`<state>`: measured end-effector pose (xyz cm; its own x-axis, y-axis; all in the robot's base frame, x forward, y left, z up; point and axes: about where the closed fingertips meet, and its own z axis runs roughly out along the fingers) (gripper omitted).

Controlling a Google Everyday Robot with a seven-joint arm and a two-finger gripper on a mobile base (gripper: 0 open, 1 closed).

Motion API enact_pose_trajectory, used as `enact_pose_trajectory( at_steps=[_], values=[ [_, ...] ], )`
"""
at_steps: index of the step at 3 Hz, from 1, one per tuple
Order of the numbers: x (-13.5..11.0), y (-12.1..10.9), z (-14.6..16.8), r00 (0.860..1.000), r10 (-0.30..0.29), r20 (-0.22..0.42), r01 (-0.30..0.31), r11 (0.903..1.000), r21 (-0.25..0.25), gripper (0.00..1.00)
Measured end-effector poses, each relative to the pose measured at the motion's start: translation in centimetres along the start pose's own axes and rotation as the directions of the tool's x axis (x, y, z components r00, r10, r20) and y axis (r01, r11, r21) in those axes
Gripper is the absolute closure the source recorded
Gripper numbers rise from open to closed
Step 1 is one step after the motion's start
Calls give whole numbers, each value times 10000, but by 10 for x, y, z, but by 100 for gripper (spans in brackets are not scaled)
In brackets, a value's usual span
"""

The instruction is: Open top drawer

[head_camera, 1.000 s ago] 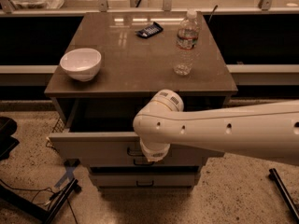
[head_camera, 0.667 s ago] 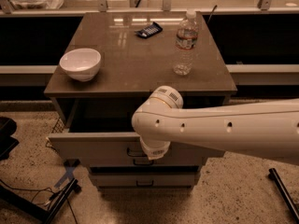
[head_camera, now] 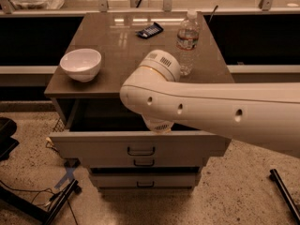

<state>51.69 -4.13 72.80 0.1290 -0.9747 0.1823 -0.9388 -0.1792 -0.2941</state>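
Observation:
The top drawer (head_camera: 93, 146) is the widest of three pale grey drawers under the brown table top (head_camera: 117, 41). It stands pulled out, with its dark inside (head_camera: 101, 118) showing and its small dark bar handle (head_camera: 141, 151) free. My white arm (head_camera: 211, 111) reaches in from the right, across the drawer's opening. My gripper (head_camera: 158, 125) hangs under the arm's end, just above the drawer's front edge and above the handle. It is mostly hidden by the arm.
Two narrower drawers (head_camera: 145, 179) sit shut below. On the table top stand a white bowl (head_camera: 80, 63), a water bottle (head_camera: 187, 41) and a dark flat packet (head_camera: 150, 30). Black cables and a stand (head_camera: 47, 205) lie on the speckled floor at the left.
My arm has risen. Its end has moved from the top drawer's handle up to above the front edge. The drawer stays pulled out.

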Motion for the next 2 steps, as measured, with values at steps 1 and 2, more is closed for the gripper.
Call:
enact_pose_trajectory(
  at_steps=[1, 2],
  values=[
    [13, -27, -15, 9994, -65, -336, 82, 9988, 491, 100],
    [13, -27, -15, 9994, -65, -336, 82, 9988, 491, 100]
  ],
)
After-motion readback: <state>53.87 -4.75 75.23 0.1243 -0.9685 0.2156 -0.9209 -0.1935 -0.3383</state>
